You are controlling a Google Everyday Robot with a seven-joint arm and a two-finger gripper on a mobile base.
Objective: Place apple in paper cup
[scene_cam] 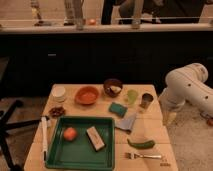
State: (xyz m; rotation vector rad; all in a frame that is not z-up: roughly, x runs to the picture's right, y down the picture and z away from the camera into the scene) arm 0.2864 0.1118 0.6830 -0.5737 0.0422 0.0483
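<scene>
Starting at the left, a dark chair base (9, 127) stands on the floor beside the wooden table (150, 131). A thin white stick (44, 137) lies along the left side of a green tray (75, 156). Behind it sits a small dish of dark bits (57, 111). The paper cup (59, 93) stands upright at the rear left corner of the table: short, white, round, with a wide mouth. It is outside the tray and just left of a shallow orange bowl (87, 95). The apple (70, 133) lies in the left half of the tray, near its left wall. It is small, round, smooth and orange-red, and well apart from the paper cup. A tan block (95, 138) lies in the tray to its right, not touching it. Further right at the rear are a dark bowl (113, 87), a light green cup (132, 96) and a dark metal cup (146, 100). A green sponge (118, 109) and a grey cloth (127, 122) lie mid-table. A curved green vegetable (141, 144) and a fork (144, 156) lie at the front right. The white arm (187, 85) bends down past the table's right edge. The gripper (169, 116) hangs there, near the metal cup and well apart from the apple. Whether it is open or closed cannot be told.
</scene>
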